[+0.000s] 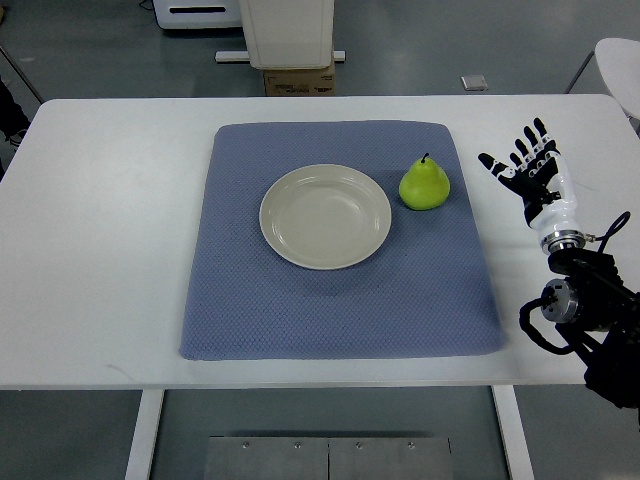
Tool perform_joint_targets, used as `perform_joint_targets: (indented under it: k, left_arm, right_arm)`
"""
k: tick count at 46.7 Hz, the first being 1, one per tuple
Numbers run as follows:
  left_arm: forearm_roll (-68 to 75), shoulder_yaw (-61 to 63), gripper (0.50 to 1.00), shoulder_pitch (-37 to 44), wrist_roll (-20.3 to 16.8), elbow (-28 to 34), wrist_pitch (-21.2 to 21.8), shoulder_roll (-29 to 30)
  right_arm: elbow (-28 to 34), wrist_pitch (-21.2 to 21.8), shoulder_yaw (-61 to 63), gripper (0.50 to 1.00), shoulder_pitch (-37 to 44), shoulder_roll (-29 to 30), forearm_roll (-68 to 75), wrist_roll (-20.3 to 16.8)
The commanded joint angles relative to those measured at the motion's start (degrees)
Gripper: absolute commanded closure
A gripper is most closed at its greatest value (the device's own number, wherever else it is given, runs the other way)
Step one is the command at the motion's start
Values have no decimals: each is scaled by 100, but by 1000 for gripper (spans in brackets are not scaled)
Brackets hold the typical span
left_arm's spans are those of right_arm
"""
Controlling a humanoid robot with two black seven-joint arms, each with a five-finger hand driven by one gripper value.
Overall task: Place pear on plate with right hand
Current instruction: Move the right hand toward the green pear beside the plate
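Your right hand (527, 165) sits at the right side of the frame, over the bare white table (110, 240), with its arm coming in from the lower right corner. You can see its fingers (519, 150) spread apart and pointing toward the top of the frame; they hold nothing. It is the only robot hand you have in the picture.

You have one pear (424, 184), green-yellow with a short dark stem, lying on the blue mat (340, 300) right of centre in the frame. It is well apart from your hand, to the hand's left, with the mat's right edge and a strip of table between them. The pear touches nothing but the mat.

You have one plate (325, 217), round and cream-coloured, lying flat near the middle of the mat with nothing on it. The pear is just beside the plate's upper right rim, with a narrow gap of mat showing between them, so it is not yet on the plate.

One mat covers the centre of the table, roughly square, its near edge close to the table's front edge at the bottom of the frame.

Beyond the table's far edge, at the top centre of the frame, you can see one pale boxy unit (290, 30) standing on the grey floor, with a brown cardboard box (298, 80) below it. At the upper right corner, part of one rounded white surface (620, 55) shows.
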Motion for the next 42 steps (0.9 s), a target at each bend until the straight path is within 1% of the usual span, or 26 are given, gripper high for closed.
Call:
perform_joint_targets:
  k: [1,13,24,33,42]
  left_arm:
    - [0,0,500,0,-1,0,0,0]
    - [0,0,500,0,-1,0,0,0]
    - [0,0,500,0,-1,0,0,0]
    - [0,0,500,0,-1,0,0,0]
    - [0,0,500,0,-1,0,0,0]
  right_arm:
    - [-1,0,13,500,13,17,0,0]
    - [-1,0,-22,500,74,61,-8,0]
    - [-18,-8,-277,500,206,298,-17,0]
    - [-229,-17,-365,500,277,624,-44,0]
    - [-414,-17,-532,500,356,738,-52,0]
